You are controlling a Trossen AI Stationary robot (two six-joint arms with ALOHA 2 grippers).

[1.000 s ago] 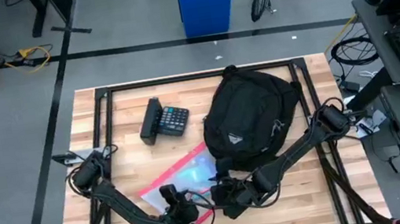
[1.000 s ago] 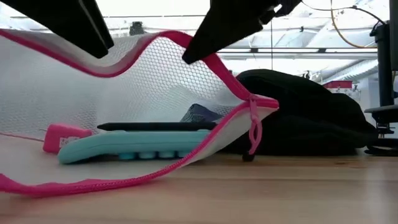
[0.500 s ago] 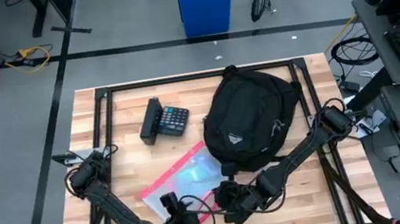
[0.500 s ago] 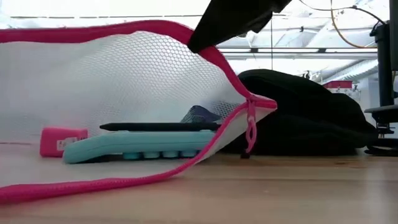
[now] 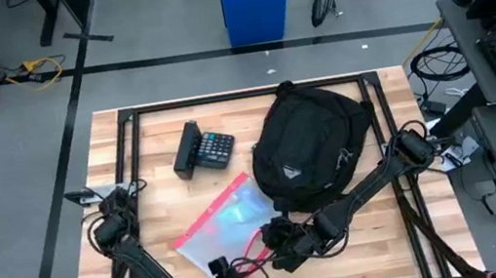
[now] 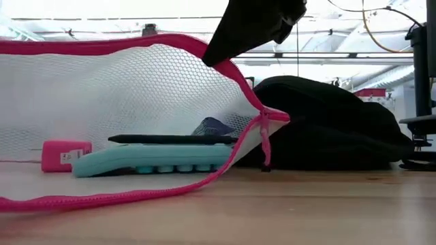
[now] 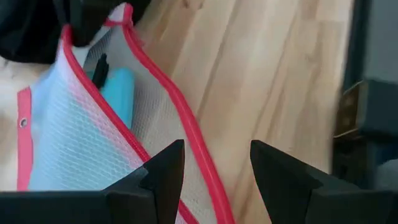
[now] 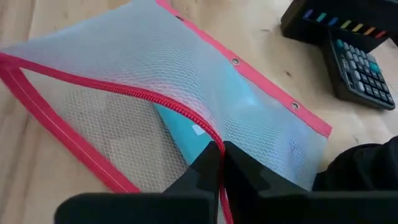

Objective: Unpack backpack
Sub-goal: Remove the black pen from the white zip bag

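Note:
The black backpack (image 5: 314, 149) lies flat on the table's far right part, and no gripper touches it. In front of it lies a white mesh pouch (image 5: 226, 219) with a pink zipper, its mouth open toward the near edge. Inside are a teal device (image 6: 150, 160), a black pen (image 6: 170, 139) and a pink block (image 6: 65, 155). My right gripper (image 8: 221, 150) is shut on the pouch's upper zipper edge. My left gripper (image 7: 214, 165) stands open at the near edge, just outside the pouch's mouth. The lower zipper edge runs on the table below its fingers. My right gripper pinches the upper zipper edge (image 8: 202, 134) of the pouch's mouth between its two fingers, close to the zipper's closed end. It comes slanting down from the far right. The upper mesh layer is held up like a tent, while the lower layer (image 6: 102, 201) lies on the table.
A black calculator (image 5: 205, 148) with its cover lies at the far left of the table. A black frame (image 5: 128, 127) runs round the tabletop. Bare wood (image 5: 380, 233) shows at the near right. A blue bin (image 5: 254, 0) stands on the floor beyond the table.
My left gripper has drawn back toward the table's near edge and has gone out of the low view. The pouch's upper edge, which sagged between the two grippers, now arches up from my right gripper alone. The zipper's end has shifted slightly to the left.

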